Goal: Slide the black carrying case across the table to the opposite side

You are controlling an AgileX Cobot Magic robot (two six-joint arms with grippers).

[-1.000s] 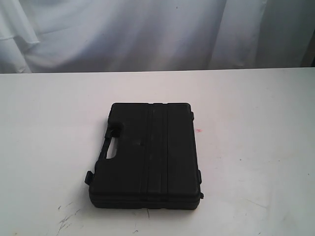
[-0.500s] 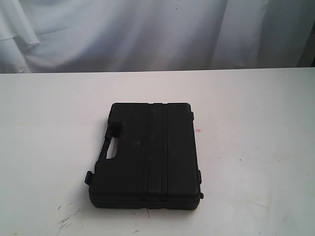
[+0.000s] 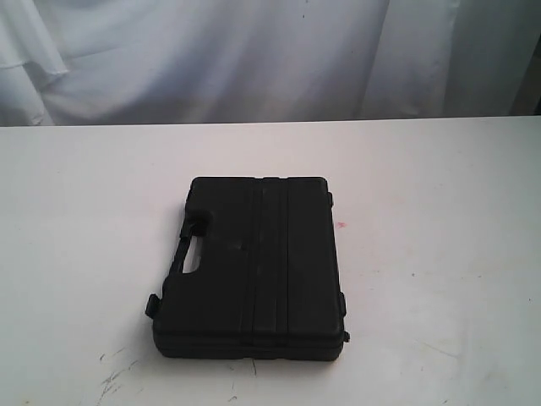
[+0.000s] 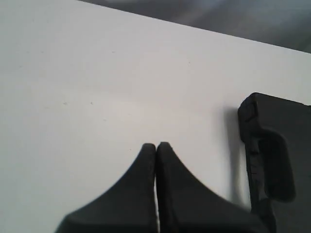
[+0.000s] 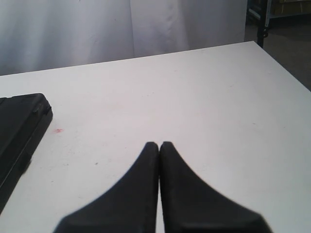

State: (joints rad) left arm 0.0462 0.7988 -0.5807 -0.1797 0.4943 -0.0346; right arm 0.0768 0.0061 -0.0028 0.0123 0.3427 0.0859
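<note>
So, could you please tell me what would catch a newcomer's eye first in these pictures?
The black case dominates, lying flat near the middle of the white table, with its cut-out handle toward the left of the exterior view. Neither arm touches it: the left gripper and the right gripper are both shut, each hanging over bare table beside the case.

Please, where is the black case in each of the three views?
Exterior: case at centre.
Left wrist: case's handle side at the frame edge, apart from left tool.
Right wrist: case corner at the frame edge, apart from right tool.
Shared: red speck, exterior and right wrist.
</note>
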